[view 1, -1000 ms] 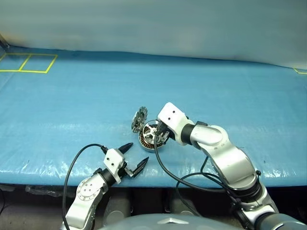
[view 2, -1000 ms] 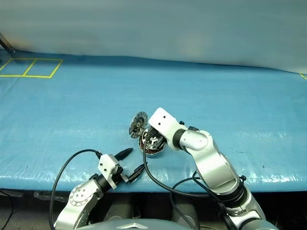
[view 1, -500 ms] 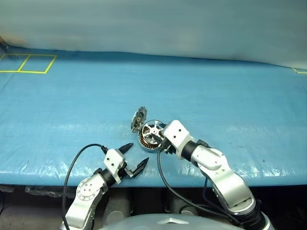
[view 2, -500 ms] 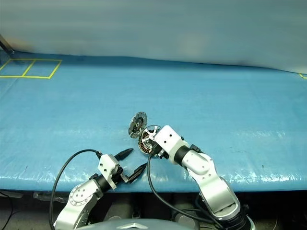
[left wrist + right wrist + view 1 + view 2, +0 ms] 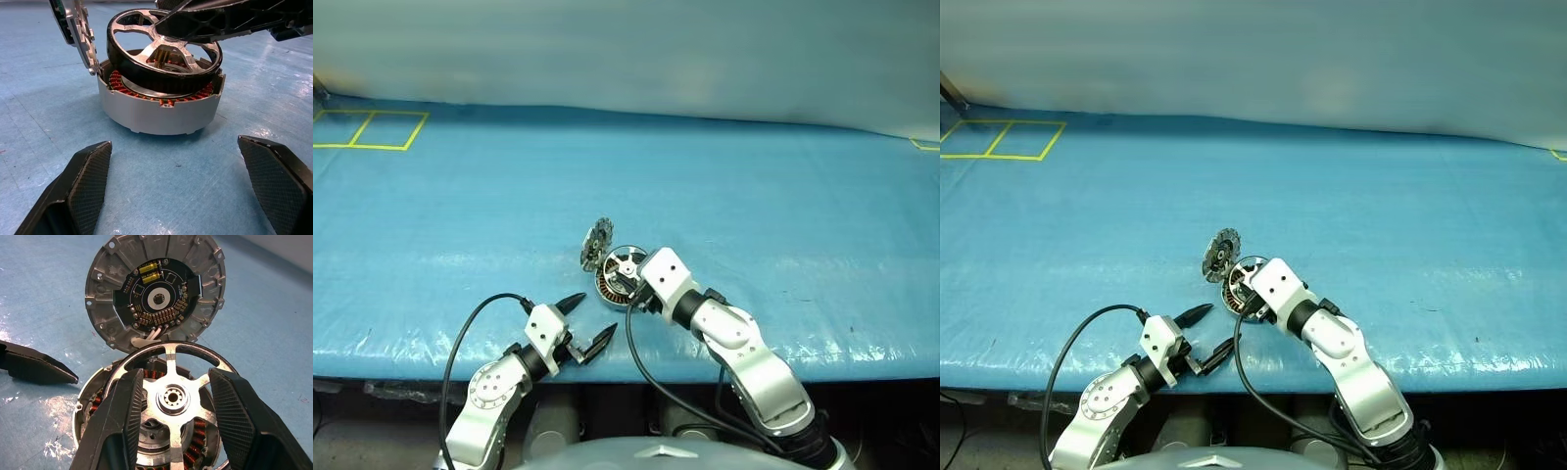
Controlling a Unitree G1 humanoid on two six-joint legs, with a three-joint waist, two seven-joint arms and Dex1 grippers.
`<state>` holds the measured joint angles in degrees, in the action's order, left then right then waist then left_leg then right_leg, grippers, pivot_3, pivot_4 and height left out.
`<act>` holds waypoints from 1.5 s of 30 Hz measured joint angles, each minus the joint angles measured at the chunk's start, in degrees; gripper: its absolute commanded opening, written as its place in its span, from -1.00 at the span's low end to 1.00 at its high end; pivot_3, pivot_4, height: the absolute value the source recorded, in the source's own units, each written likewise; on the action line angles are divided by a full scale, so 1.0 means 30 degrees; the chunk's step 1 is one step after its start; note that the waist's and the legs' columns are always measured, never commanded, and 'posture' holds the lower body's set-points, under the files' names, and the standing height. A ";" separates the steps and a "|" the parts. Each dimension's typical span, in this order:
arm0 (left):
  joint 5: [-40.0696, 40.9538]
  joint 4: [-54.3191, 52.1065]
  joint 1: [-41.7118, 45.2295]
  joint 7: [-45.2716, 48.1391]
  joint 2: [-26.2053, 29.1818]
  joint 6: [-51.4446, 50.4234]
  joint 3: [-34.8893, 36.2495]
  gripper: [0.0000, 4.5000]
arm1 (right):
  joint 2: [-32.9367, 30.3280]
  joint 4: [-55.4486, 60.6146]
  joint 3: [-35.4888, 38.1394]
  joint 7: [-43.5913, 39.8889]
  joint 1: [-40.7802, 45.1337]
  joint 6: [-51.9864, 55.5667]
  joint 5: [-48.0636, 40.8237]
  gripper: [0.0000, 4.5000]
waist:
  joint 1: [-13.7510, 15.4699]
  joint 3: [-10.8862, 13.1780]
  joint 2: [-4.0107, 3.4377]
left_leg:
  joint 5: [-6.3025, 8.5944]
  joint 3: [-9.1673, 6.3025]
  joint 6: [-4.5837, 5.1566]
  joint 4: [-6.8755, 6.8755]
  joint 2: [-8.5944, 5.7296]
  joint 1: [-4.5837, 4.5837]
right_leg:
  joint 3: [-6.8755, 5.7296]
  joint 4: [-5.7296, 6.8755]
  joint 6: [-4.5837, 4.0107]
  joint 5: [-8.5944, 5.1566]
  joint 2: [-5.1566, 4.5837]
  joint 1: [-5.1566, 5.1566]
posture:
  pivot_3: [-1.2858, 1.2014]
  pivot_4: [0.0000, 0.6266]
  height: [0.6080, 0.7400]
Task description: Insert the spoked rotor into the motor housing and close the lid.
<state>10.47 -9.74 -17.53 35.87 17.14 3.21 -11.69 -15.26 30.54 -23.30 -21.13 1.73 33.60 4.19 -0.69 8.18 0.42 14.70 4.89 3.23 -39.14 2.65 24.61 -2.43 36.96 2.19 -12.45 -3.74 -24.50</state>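
The grey motor housing (image 5: 156, 115), with copper windings inside, stands on the blue table near the front edge. The spoked rotor (image 5: 146, 73) rests tilted on the housing's top, partly sunk in. The lid (image 5: 156, 293) stands swung up at the housing's far-left rim, its circuit-board face toward my right wrist. My right gripper (image 5: 174, 376) hovers over the rotor, its fingers (image 5: 122, 421) apart on either side of the hub and one spoke. My left gripper (image 5: 595, 313) is open, low on the near left of the housing and pointing at it.
The table (image 5: 783, 196) is covered by a blue sheet and its front edge runs just behind my grippers. Yellow tape squares (image 5: 372, 128) mark the far left corner. A black cable (image 5: 470, 333) loops from my left wrist.
My right arm has sunk and drawn back toward the near side of the housing, uncovering the rotor on top. Its fingers have spread wider. The left arm has kept still.
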 measured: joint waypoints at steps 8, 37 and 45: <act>0.0009 0.0000 0.0088 0.0000 0.0000 0.0000 0.0015 1.00 | 0.0042 -0.0369 -0.0163 0.0240 -0.0101 -0.0396 0.0139 -0.83 | -0.0003 -0.0001 0.0001 | 0.0000 0.0002 0.0000 0.0000 0.0001 -0.0005 | 0.0002 0.0000 0.0000 0.0000 0.0001 0.0004 | 0.03 -0.52 1.00; 0.0104 0.0001 0.0102 -0.0068 -0.0027 -0.0015 0.0033 1.00 | -0.0503 0.2832 0.1179 -0.1161 0.2425 0.7455 -0.2727 -0.84 | -0.0001 0.0001 -0.0002 | 0.0000 -0.0005 0.0000 0.0002 0.0002 0.0003 | -0.0001 0.0004 -0.0013 0.0004 -0.0008 -0.0002 | 0.03 -0.52 1.00; 0.0173 -0.0008 -0.0004 -0.0235 -0.0029 -0.0014 0.0024 1.00 | -0.0168 0.2821 0.1187 -0.0600 0.2108 0.7750 -0.3368 -0.84 | -0.0004 0.0000 -0.0003 | 0.0000 -0.0004 0.0000 0.0003 0.0002 0.0003 | 0.0000 0.0005 -0.0012 0.0003 -0.0006 -0.0003 | 0.03 -0.52 1.00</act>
<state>10.99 -9.77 -17.54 35.17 17.06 3.17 -11.61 -15.77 39.00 -19.74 -22.93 8.06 56.85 -5.92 -0.70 8.18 0.42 14.70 4.87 3.23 -39.13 2.66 24.61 -2.43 36.97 2.15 -12.44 -3.76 -24.51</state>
